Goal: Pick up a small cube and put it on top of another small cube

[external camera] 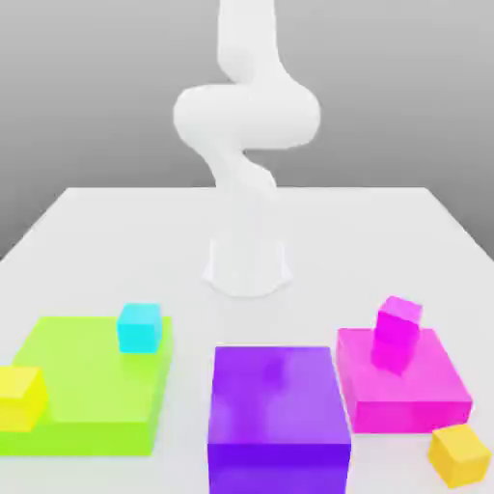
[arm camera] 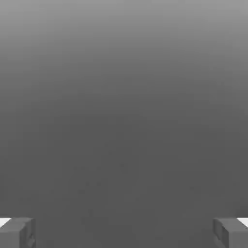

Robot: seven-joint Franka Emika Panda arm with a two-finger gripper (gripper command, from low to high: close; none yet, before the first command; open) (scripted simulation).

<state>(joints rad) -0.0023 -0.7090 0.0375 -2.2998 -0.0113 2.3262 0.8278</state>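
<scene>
One small amber cube on the table: likely light, rigid, flat-sided; pinch two opposite faces mid-height. Gripper jaws apart, empty.

From the exterior view we face the arm head-on, standing at the near edge of the white table and looking slightly downward across it; the arm's base sits in the middle distance, while the flat purple block and the amber small cube lie close to us, partly at the lower frame edge. From the hand view we ride on the hand, close behind the two fingertips, which stand at opposite lower corners, and look out onto plain grey. We see no surface common to both views
</scene>
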